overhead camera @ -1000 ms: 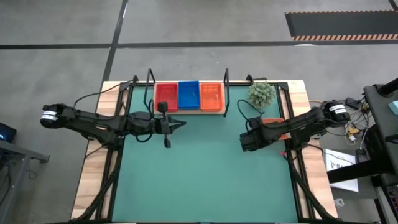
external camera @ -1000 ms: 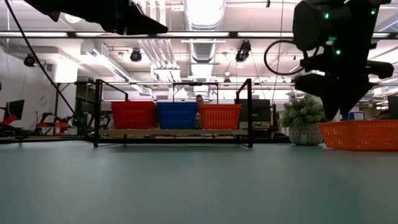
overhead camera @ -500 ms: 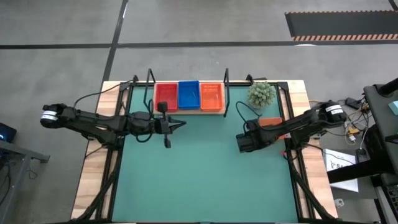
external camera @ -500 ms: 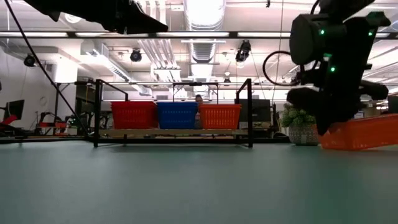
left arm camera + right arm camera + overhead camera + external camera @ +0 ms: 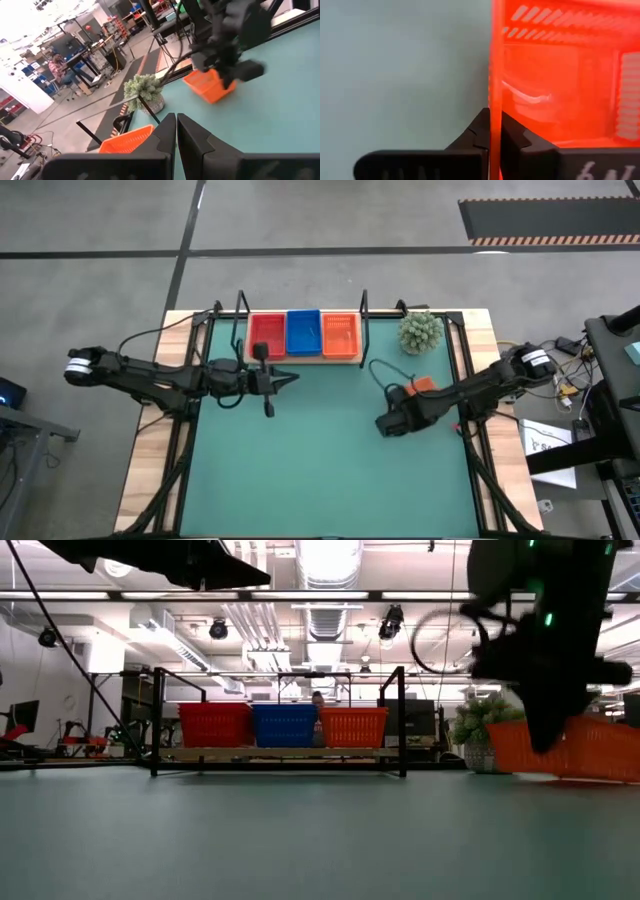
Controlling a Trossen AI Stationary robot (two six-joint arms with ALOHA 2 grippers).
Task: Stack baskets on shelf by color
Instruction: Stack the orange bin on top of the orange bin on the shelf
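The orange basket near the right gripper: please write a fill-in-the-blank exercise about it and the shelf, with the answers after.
1. The right gripper is shut on the wall of the loose ____ basket.
2. On the shelf, the basket between the red basket and the orange one is ____.
3. The left gripper is ____ and holds nothing.
4. The small ____ stands on the table beside the shelf.

Missing words: orange; blue; shut; plant
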